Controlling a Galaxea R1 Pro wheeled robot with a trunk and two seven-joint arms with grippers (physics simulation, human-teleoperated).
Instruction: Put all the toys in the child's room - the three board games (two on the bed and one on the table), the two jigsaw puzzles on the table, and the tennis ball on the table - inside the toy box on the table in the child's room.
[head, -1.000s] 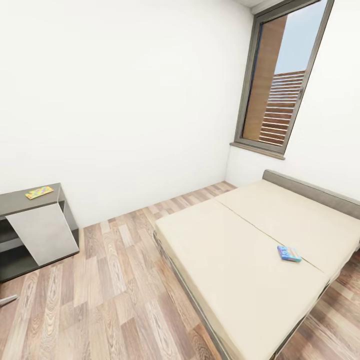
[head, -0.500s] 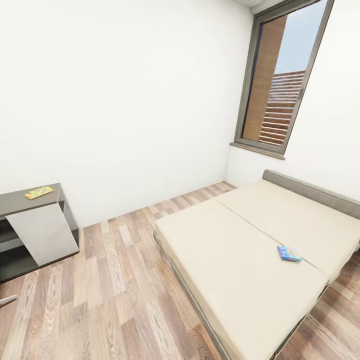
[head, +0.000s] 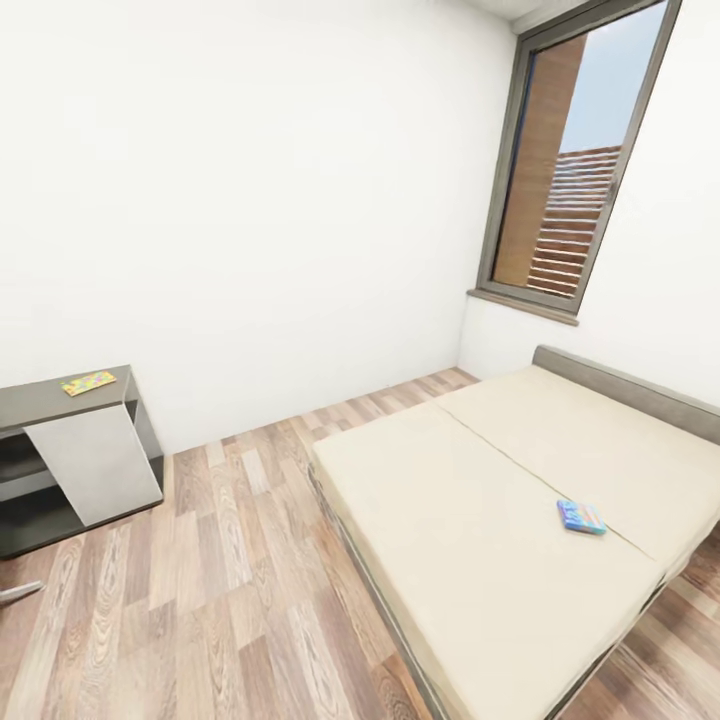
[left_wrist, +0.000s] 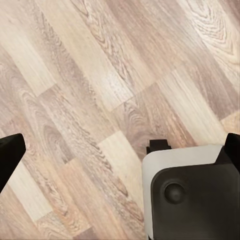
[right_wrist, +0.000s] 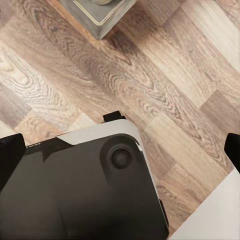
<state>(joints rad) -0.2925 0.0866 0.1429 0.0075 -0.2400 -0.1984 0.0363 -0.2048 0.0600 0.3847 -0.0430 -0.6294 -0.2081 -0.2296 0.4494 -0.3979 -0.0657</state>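
View panned slightly | blue board game on bed | floor between

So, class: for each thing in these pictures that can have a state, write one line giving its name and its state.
blue board game: lying flat on the bed, untouched.
jigsaw puzzle: lying flat on the table top.
bed: flat cream top, bearing one game box.
left gripper: open, over bare floor.
right gripper: open, over floor.
window: shut.

Head view looks down across the bed; both wrist views face the plank floor closely.
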